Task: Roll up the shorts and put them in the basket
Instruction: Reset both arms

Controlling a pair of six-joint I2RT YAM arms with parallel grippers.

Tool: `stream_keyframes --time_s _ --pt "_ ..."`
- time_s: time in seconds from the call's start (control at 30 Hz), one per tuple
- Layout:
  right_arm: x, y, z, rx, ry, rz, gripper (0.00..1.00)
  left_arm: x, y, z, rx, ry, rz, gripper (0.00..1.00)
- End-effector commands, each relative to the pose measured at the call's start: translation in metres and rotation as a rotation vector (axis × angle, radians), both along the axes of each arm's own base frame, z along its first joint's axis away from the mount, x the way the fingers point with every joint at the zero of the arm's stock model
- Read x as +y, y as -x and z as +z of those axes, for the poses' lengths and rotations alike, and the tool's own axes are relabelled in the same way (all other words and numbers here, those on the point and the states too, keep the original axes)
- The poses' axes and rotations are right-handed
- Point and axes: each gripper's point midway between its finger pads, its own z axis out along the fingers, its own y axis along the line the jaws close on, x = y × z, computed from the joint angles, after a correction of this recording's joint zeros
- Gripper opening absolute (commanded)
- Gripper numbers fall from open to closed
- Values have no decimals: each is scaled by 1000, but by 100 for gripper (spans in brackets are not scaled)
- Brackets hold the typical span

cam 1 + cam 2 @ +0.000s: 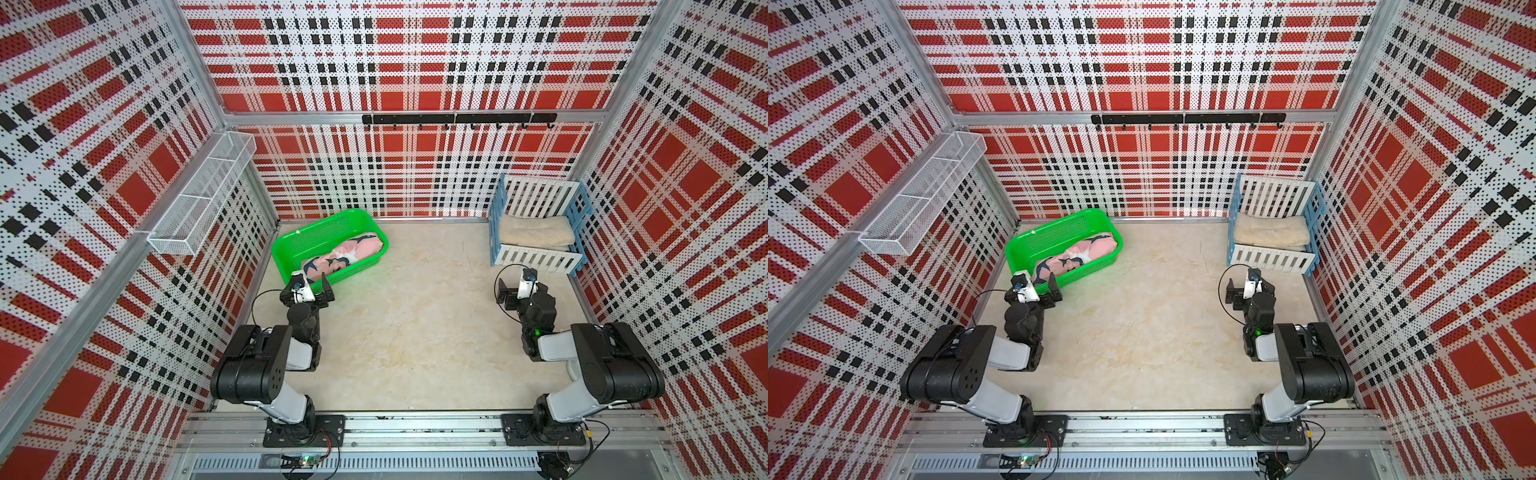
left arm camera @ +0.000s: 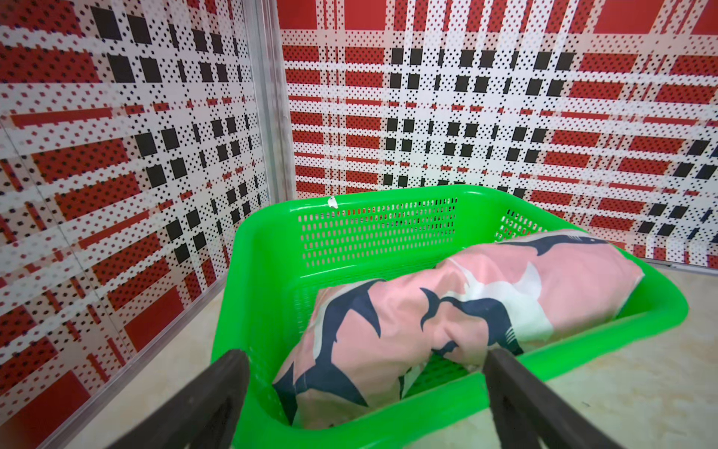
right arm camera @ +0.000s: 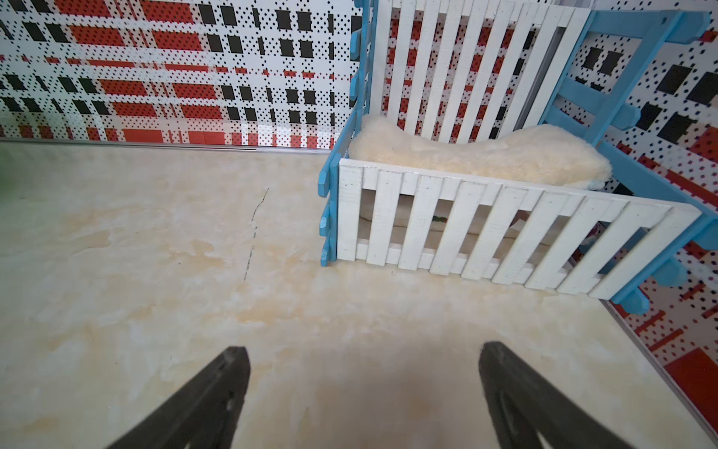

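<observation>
The shorts point(image 1: 345, 255) point(image 1: 1077, 255) lie as a pink, shark-printed rolled bundle inside the green basket point(image 1: 276, 253) point(image 1: 1054, 237) at the back left of the floor. In the left wrist view the shorts point(image 2: 447, 318) fill the basket's near side, below the rim point(image 2: 373, 192). My left gripper point(image 1: 313, 286) point(image 1: 1040, 289) point(image 2: 367, 355) hovers open just in front of the basket's near edge, holding nothing. My right gripper point(image 1: 521, 291) point(image 1: 1246, 289) point(image 3: 365, 350) stands open over bare floor, empty, far from the shorts.
A white-and-blue slatted crate point(image 1: 536, 259) point(image 3: 505, 233) with a folded beige towel point(image 1: 536, 235) point(image 3: 466, 155) stands at the back right, just beyond the right gripper. A white wire shelf point(image 1: 203, 187) hangs on the left wall, a black hook rail point(image 1: 457, 118) on the back wall.
</observation>
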Motion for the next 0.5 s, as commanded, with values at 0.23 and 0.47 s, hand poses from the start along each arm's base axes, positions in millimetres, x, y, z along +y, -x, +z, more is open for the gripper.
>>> stream_keyframes --time_s 0.23,0.47 --pt "-3 -3 8 -27 -21 -16 99 -3 2 1 -3 -5 11 99" --pt "-3 -3 7 -24 -20 -15 100 -3 0 0 -2 -2 2 99"
